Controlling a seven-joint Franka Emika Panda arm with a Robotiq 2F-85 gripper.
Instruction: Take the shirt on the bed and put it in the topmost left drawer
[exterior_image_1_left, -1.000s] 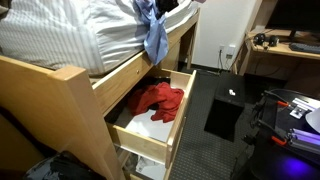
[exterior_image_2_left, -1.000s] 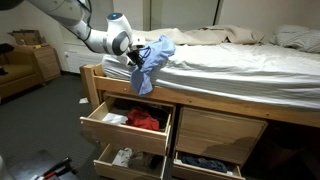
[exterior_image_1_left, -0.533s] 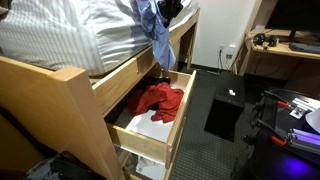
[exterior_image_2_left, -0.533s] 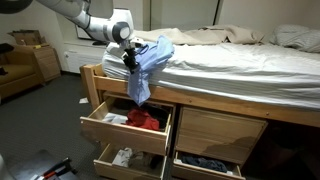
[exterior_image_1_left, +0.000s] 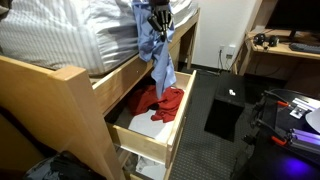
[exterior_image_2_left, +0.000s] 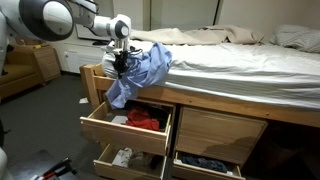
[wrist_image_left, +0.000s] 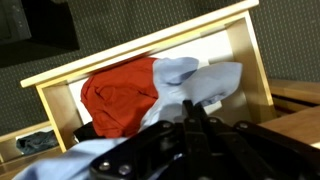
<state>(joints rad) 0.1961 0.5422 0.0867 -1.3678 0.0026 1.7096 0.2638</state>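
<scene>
A light blue shirt (exterior_image_1_left: 155, 55) hangs from my gripper (exterior_image_1_left: 158, 20) off the side of the bed, above the open topmost drawer (exterior_image_1_left: 180, 120). In an exterior view the shirt (exterior_image_2_left: 140, 75) drapes from the gripper (exterior_image_2_left: 122, 62) down toward the open drawer (exterior_image_2_left: 125, 133). In the wrist view my gripper (wrist_image_left: 188, 105) is shut on the shirt (wrist_image_left: 195, 80), with the drawer (wrist_image_left: 245, 60) below. The shirt's lower end hangs close to the drawer's red cloth; I cannot tell if it touches.
A red garment (exterior_image_1_left: 160, 100) lies in the open drawer, also in the wrist view (wrist_image_left: 115, 95). A lower drawer (exterior_image_2_left: 120, 160) is open too. The wooden bed frame (exterior_image_1_left: 60, 90) and mattress (exterior_image_2_left: 240, 55) are beside the arm. A black box (exterior_image_1_left: 225, 105) sits on the floor.
My gripper has pulled the shirt off the bed edge and out over the open drawer. The shirt now hangs lower and longer.
</scene>
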